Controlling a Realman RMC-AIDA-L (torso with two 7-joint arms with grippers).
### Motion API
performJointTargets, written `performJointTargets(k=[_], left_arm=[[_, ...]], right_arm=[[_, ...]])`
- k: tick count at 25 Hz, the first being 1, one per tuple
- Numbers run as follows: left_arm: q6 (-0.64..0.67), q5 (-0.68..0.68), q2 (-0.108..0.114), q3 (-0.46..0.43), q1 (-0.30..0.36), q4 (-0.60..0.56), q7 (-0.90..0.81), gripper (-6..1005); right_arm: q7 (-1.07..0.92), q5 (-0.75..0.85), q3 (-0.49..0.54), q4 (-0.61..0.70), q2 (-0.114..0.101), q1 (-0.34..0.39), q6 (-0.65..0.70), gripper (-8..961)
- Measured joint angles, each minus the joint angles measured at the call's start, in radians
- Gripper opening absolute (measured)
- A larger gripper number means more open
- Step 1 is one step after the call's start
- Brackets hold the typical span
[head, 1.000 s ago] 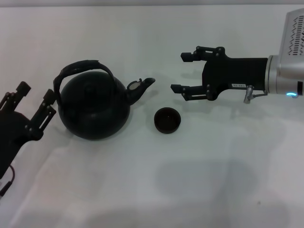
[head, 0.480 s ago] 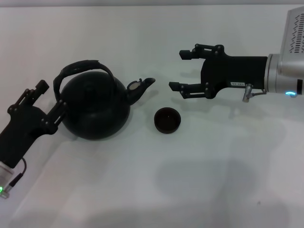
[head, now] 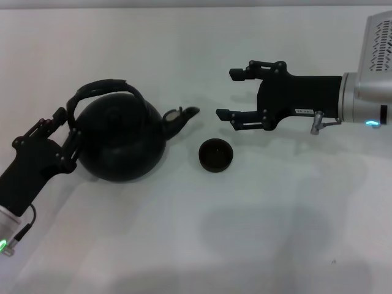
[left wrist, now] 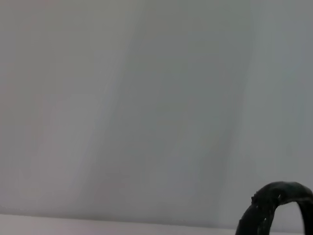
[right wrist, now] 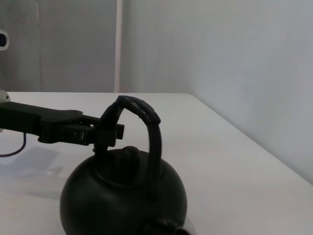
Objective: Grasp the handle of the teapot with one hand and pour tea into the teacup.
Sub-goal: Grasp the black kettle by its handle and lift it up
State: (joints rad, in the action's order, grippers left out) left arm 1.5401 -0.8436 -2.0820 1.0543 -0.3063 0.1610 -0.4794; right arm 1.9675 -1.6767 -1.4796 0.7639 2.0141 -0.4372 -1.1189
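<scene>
1. The white table [head: 196, 245] is carrying everything, with both arms reaching in over it from opposite sides.
2. The teapot [head: 122, 139] is sitting upright right against the left gripper [head: 58, 131], on its inner side, with the short spout pointing away from that gripper toward the right gripper [head: 234, 94]. Whether the pot is holding any tea I cannot tell; its top is closed and nothing is showing inside.
3. The right gripper is hovering beyond the spout tip, apart from it, jaws spread wide and holding nothing.
4. The left gripper is pressing in at the foot of the handle [head: 101, 87], where the hoop meets the pot's shoulder. Its fingers are open around that end of the hoop, and I am not seeing a closed hold yet.
5. The teacup [head: 215, 154] is resting just below and inward of the right gripper, near the spout but not touching the pot. Its dark inside is looking empty, though I cannot be sure.
6. Risks, as I judge them: gripping so low on the hoop could let the heavy pot swing or twist when lifted. A sideways nudge from the left fingers could slide the pot into the cup. A swinging spout could miss so small a cup.
</scene>
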Motion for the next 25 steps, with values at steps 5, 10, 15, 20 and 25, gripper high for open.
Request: performJointTargets(k=[5,10,15,20,25], left_arm=[[0.002,0.007,-0.001,-0.004,0.001,0.000,-0.011,446],[0.004,0.010,-0.001,-0.004,0.001,0.000,-0.011,264],[0.006,0.020,-0.001,-0.004,0.002,0.000,-0.013,180],[0.004,0.034,0.003,-0.006,0.000,0.000,-0.030,180],[-0.010,0.039,0.015,0.002,-0.007,-0.035,-0.040,177]], right_arm=[[-0.004,0.000,-0.001,0.000,0.000,0.003,-0.001,845],[-0.006,0.000,-0.001,0.000,0.000,0.007,-0.007,845],[-0.006,0.000,-0.001,0.000,0.000,0.015,-0.015,844],[0.001,-0.011,0.000,-0.001,-0.001,0.026,-0.016,844],[0.016,-0.016,0.005,-0.002,-0.002,0.033,-0.016,845]])
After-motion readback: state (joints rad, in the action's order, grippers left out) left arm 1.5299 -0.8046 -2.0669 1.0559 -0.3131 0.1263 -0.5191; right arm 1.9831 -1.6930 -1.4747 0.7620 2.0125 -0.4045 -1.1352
